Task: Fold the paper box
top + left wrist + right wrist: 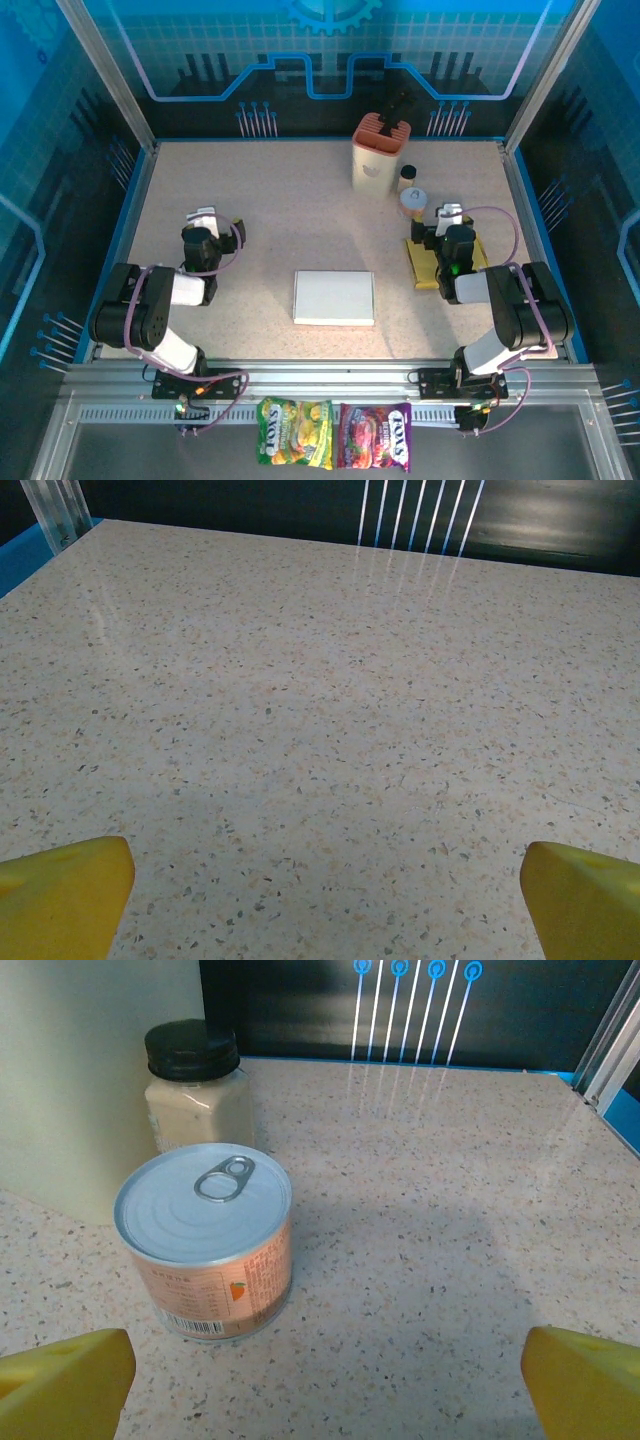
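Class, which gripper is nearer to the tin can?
Right. The right gripper is open close by, the can just ahead to its left; the left gripper is open far across the table.

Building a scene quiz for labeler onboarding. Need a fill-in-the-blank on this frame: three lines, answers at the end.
1. The paper box lying flat on the table is ___ in colour.
2. The left hand and the right hand both have their jaws ___, with nothing between them.
3. Behind the can stands a jar with a ___ lid.

Missing words: white; open; black.
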